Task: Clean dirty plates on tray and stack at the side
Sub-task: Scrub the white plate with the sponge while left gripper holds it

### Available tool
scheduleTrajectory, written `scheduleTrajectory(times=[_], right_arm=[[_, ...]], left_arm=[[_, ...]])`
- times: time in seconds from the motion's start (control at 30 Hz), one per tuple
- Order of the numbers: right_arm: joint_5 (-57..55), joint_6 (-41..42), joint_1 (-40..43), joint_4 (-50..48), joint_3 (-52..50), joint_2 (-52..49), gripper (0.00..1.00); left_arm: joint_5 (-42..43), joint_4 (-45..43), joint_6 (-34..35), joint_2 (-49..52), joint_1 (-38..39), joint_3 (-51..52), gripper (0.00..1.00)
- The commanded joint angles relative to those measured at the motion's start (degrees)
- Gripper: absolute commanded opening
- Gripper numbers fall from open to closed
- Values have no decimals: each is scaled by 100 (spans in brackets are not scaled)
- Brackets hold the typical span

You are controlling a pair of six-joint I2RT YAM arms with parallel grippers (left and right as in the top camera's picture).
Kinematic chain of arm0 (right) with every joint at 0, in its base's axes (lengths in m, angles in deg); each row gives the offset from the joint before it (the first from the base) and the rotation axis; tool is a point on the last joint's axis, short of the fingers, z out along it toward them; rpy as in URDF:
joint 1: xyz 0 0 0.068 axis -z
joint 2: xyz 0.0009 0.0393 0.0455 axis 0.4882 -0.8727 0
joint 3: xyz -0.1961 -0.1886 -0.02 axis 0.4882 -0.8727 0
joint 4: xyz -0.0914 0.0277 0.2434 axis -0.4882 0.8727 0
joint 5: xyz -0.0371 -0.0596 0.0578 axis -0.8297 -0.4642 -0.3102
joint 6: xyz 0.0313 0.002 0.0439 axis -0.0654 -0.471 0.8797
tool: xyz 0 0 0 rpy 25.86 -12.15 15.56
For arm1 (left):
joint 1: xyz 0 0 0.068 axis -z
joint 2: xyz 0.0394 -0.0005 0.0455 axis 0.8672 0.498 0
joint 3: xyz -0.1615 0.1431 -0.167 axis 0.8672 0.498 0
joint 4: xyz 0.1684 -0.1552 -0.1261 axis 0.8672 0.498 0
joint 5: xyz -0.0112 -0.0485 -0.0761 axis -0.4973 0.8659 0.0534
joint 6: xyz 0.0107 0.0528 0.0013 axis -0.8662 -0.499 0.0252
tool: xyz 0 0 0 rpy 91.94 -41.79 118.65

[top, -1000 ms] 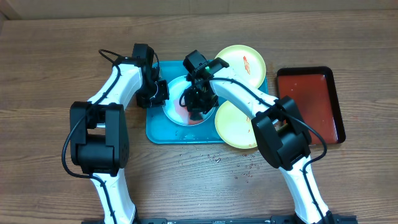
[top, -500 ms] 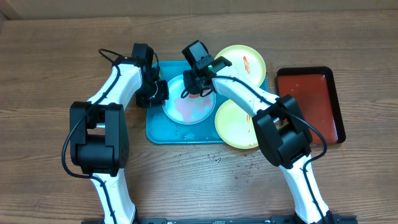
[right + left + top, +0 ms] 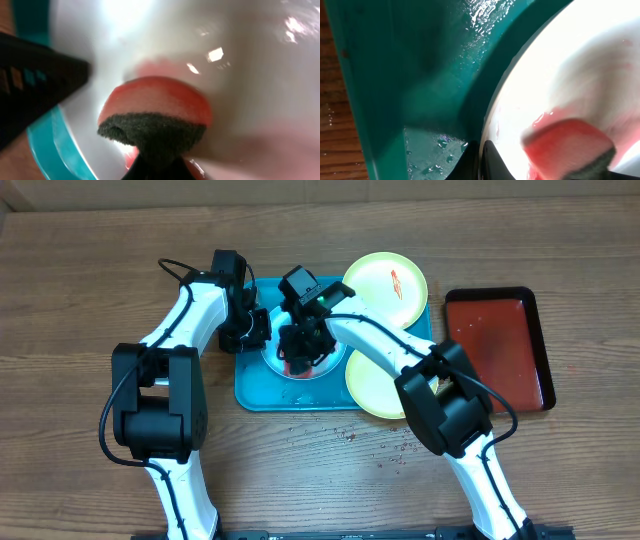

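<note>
The pale blue-white plate [image 3: 333, 364] lies on the turquoise tray [image 3: 254, 392]. My left gripper [image 3: 262, 329] is shut on the plate's left rim; in the left wrist view its fingertips [image 3: 481, 161] pinch the plate's [image 3: 560, 70] edge above the wet tray [image 3: 420, 75]. My right gripper [image 3: 301, 350] is shut on a red sponge with a dark scouring side [image 3: 155, 115] and presses it on the plate [image 3: 250, 75], which has pink smears. The sponge also shows in the left wrist view [image 3: 565, 145]. Two yellow-green plates lie at the tray's far right [image 3: 386, 280] and near right [image 3: 375, 385].
A dark red tray with a black rim [image 3: 500, 345] lies on the wooden table to the right. Water drops dot the table [image 3: 400, 450] in front of the turquoise tray. The left gripper's dark finger [image 3: 35, 85] shows in the right wrist view.
My right gripper has moved with the sponge across the pale plate, first to its far edge, then back left over its middle. The left gripper has held still on the rim.
</note>
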Motion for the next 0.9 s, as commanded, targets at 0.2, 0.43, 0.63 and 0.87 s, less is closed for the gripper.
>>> scheduleTrajectory(times=[0.2,0.43,0.63,0.87], right_arm=[[-2033,-31,533,186,-31,-83,4],[-2341,-109,433,-612,-31,-83,4],[-660,-50,267,-1279,-31,-83,4],[280,-168,188,-361,-31,-83,4]], left_arm=[[59,11,-157,83,7,-11,4],[57,13,-157,83,7,-11,4],[42,-28,-155,83,7,-11,4],[15,-155,-153,83,7,-11,4]])
